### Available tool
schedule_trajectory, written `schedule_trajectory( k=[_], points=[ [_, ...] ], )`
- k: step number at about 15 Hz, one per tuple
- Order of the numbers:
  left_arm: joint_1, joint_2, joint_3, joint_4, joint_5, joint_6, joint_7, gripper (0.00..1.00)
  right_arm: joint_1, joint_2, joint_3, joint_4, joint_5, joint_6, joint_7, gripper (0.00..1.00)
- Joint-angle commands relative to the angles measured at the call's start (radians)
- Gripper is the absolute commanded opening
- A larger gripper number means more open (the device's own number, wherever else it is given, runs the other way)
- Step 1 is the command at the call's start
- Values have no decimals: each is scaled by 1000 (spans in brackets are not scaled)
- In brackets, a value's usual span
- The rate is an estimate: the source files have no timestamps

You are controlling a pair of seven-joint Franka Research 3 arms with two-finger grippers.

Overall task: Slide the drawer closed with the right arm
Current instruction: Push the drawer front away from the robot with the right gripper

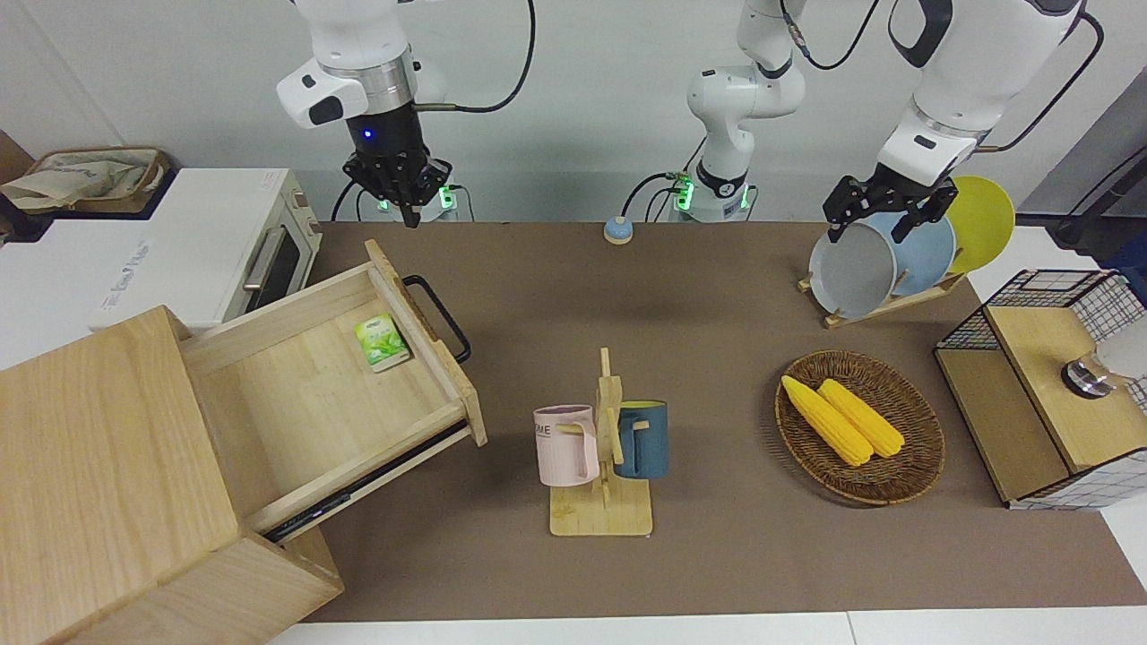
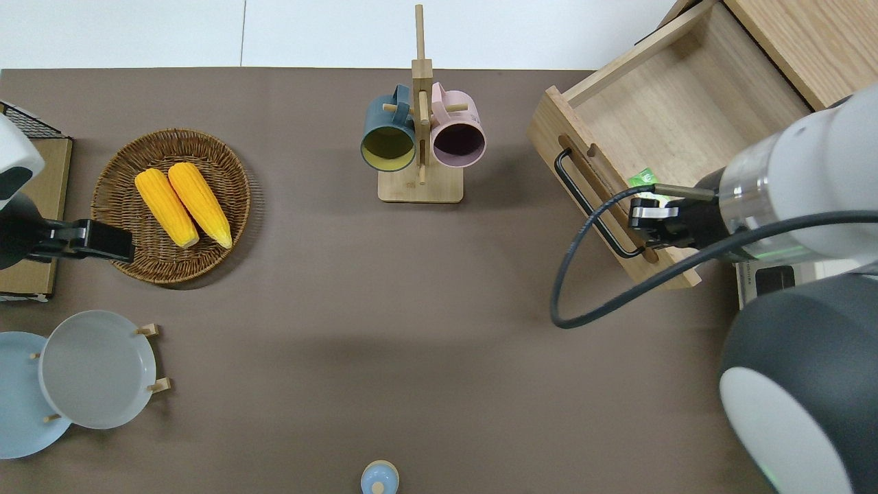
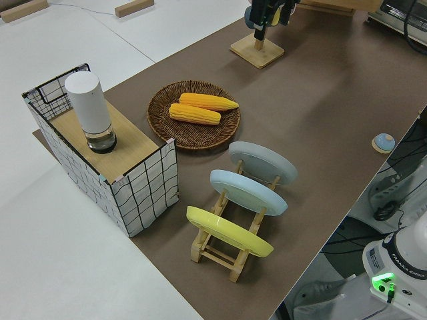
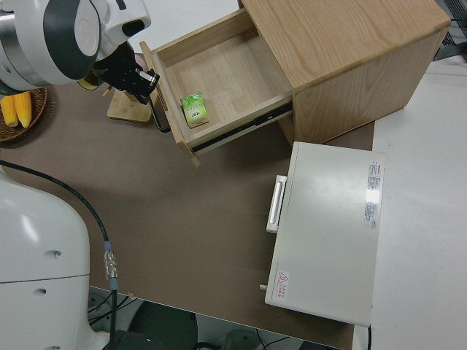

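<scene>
The right hand (image 1: pixel 401 193) is held up in the air over the drawer's front panel, near the black loop handle (image 2: pixel 591 206); nothing is gripped, and its fingers are closed; no contact with the panel is seen. Under the hand, the drawer (image 1: pixel 332 376) is found pulled well out of the wooden cabinet (image 1: pixel 107 475), a small green packet (image 1: pixel 382 342) lying inside it; farther from the hand, a mug rack (image 1: pixel 602 448) is set on the tabletop (image 1: pixel 717 555). Nothing of the closing is judged done; the whole push remains. The left arm is parked.
</scene>
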Motion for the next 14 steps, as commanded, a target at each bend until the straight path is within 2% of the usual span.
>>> schedule_trajectory(
  k=[1,9,14],
  points=[
    [5,11,-7,26,17,-20,10,993,47,27,-5,11,-4,10,130,0],
    [5,11,-7,26,17,-20,10,993,118,96,-6,-3,-10,46,429,0],
    [5,13,-7,24,17,-20,10,993,124,145,-6,-40,-10,98,586,0]
  ],
)
